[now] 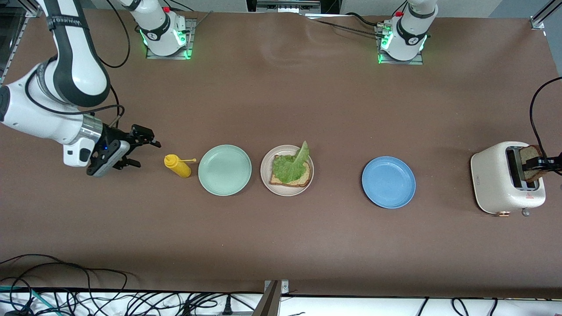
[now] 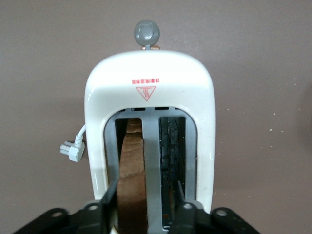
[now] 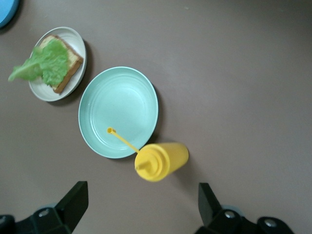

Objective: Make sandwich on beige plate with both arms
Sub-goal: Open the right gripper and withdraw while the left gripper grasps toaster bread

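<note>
Brown cloth covers the table (image 1: 281, 245), and the beige plate (image 1: 266, 174) sits near its middle, carrying one bread slice (image 1: 303, 179) with a green lettuce leaf (image 1: 290, 166) lying on it, the leaf's tip overhanging the plate's rim on the side toward the robots' bases. No second slice is on the plate. The second bread slice (image 1: 532, 163) stands upright in a slot of the cream toaster (image 1: 494, 175), close to the table edge at the left arm's end. The left gripper (image 1: 541, 163) is over the toaster, its fingers (image 2: 108, 201) closing on both faces of that slice, not yet grasping it. This slice is well apart from the beige plate, with a blue plate (image 1: 388, 182) on the table between them and bare cloth around it. The right gripper (image 1: 131, 151) hangs over the table toward the right arm's end, fingers spread and holding nothing, just beside a yellow squeeze bottle (image 1: 177, 166) that stands upright. A mint-green plate (image 1: 225, 170) sits between the bottle and the beige plate. Wide bare cloth lies between the row of plates and the table edge nearest the front camera.
</note>
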Tool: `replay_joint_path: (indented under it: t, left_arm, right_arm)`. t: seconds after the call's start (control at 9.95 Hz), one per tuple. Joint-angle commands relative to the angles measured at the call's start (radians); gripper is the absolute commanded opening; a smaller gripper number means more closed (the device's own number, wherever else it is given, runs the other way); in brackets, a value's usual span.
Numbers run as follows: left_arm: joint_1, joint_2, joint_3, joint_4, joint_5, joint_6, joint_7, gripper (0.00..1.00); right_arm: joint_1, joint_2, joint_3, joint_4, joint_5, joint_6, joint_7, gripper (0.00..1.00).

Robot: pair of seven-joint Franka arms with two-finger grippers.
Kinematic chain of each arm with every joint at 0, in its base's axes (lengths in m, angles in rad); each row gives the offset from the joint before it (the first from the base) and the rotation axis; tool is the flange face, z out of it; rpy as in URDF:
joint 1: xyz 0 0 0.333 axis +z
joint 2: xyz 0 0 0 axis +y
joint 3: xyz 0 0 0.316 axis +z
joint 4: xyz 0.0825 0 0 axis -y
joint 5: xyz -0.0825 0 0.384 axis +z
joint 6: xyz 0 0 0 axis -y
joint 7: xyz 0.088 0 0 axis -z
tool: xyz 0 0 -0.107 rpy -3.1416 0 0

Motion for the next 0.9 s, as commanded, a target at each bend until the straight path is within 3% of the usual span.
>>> replay_joint_path:
  t: [0.0, 0.2, 0.5, 0.8]
  left_arm:
    - [0.011, -0.019, -0.012, -0.004, 0.056, -0.033, 0.004, 0.0]
    - [0.01, -0.028, -0.013, 0.002, 0.057, -0.04, 0.003, 0.0]
    - [-0.003, -0.086, -0.033, 0.038, 0.059, -0.108, 0.001, 0.0]
    - [-0.096, -0.142, -0.056, 0.137, 0.044, -0.29, -0.008, 0.0]
  right_arm:
    - [-0.022, -0.074, 0.024, -0.01, -0.146, -0.056, 0.328, 1.0]
    - [-0.049, -0.131, 0.101, -0.012, -0.337, -0.14, 0.552, 1.0]
    - [-0.113, -0.218, 0.124, -0.012, -0.373, -0.301, 0.769, 1.0]
    - [-0.184, -0.286, 0.165, -0.007, -0.466, -0.38, 0.794, 1.0]
